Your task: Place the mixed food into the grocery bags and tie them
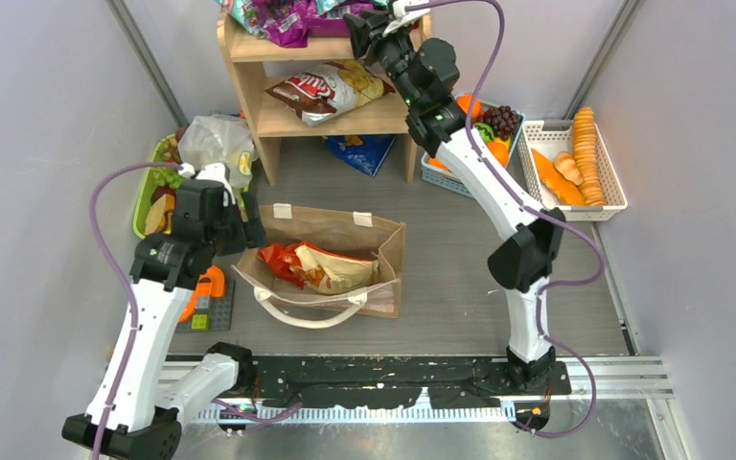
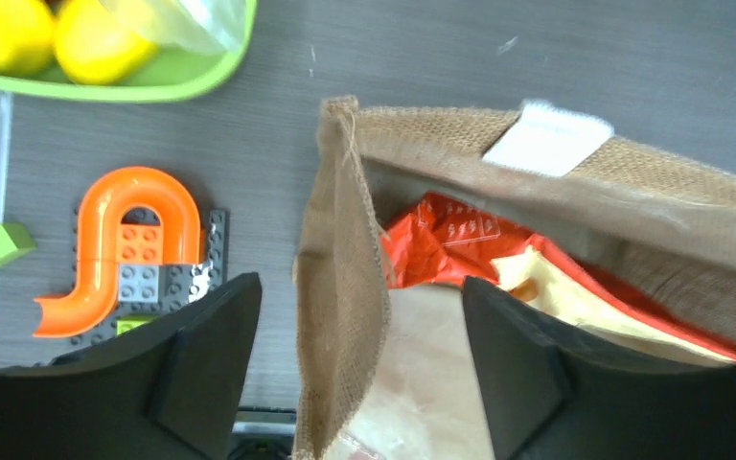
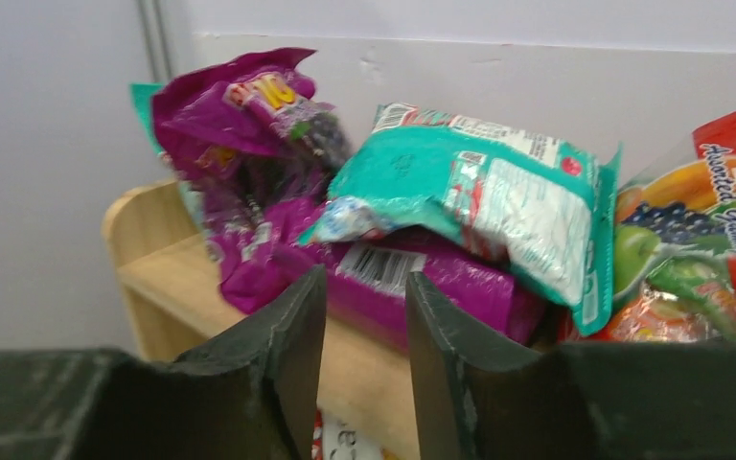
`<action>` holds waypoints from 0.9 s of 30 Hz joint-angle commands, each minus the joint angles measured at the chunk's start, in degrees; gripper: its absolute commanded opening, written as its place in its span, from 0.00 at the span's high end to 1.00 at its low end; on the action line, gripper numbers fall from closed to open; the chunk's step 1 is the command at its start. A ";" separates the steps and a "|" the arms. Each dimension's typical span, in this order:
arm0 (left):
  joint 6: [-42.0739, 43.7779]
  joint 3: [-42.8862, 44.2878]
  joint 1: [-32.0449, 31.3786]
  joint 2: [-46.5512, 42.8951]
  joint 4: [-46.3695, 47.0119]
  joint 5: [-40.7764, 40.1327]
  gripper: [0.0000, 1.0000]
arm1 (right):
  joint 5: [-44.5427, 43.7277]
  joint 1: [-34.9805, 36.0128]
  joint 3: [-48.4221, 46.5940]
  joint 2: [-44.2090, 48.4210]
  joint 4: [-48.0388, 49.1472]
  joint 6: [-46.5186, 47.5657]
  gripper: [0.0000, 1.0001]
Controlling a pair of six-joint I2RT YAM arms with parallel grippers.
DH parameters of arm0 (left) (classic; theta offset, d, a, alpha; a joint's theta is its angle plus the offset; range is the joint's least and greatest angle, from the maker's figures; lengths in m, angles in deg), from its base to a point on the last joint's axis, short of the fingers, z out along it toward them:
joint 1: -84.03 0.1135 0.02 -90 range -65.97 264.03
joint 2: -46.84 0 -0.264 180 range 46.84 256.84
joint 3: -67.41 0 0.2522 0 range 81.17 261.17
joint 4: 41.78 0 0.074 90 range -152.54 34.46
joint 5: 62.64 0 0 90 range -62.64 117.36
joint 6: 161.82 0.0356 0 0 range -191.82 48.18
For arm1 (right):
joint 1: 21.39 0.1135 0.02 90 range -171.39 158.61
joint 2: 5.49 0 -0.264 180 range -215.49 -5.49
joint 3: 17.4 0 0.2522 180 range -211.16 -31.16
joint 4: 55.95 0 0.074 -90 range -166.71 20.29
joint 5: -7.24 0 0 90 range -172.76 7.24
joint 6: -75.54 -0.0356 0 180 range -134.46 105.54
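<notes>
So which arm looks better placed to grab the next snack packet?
Right. The right gripper is up at the top shelf, slightly open, facing the purple packet. The left gripper sits open astride the edge of the burlap tote, far from the shelf.

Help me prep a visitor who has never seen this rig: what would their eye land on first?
The tan tote in the middle, mouth open with a red-orange snack packet inside, stands out first. Next, the right gripper raised to the top of the wooden shelf, facing purple packets; the left gripper hangs open over the tote's rim.
</notes>
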 commanded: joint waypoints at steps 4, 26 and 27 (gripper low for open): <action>2.50 15.99 0.07 -1.00 1.17 2.72 0.10 | 7.21 1.21 18.50 24.77 -3.17 -2.88 0.46; -38.61 55.96 1.06 41.75 45.72 19.92 0.10 | -2.10 1.13 61.65 72.41 -26.31 -9.41 0.29; -41.60 57.83 1.36 43.81 46.03 20.49 0.10 | -2.83 1.17 61.88 72.88 -26.29 -9.40 0.29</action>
